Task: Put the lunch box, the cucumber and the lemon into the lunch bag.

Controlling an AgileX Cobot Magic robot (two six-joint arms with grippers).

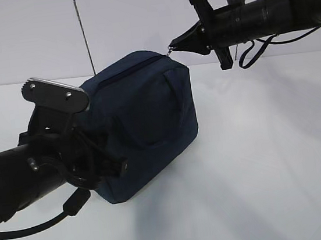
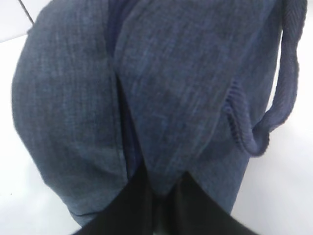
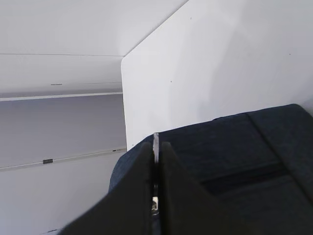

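Observation:
The dark navy lunch bag (image 1: 148,115) stands on the white table, its zipper (image 1: 131,70) running along the rounded top. My right gripper (image 1: 173,45) is at the bag's upper right corner, shut on the metal zipper pull (image 3: 156,141), which shows as a thin silver strip between the fingers. My left gripper (image 1: 104,162) is low on the bag's left side, shut on a fold of its fabric (image 2: 164,166). A loop handle (image 2: 288,83) hangs at the right in the left wrist view. The lunch box, the cucumber and the lemon are out of view.
White tabletop (image 1: 271,159) spreads to the right of and in front of the bag. A thin dark line (image 1: 83,33) runs down the back wall behind the bag. A black cable (image 1: 257,49) loops under the right arm.

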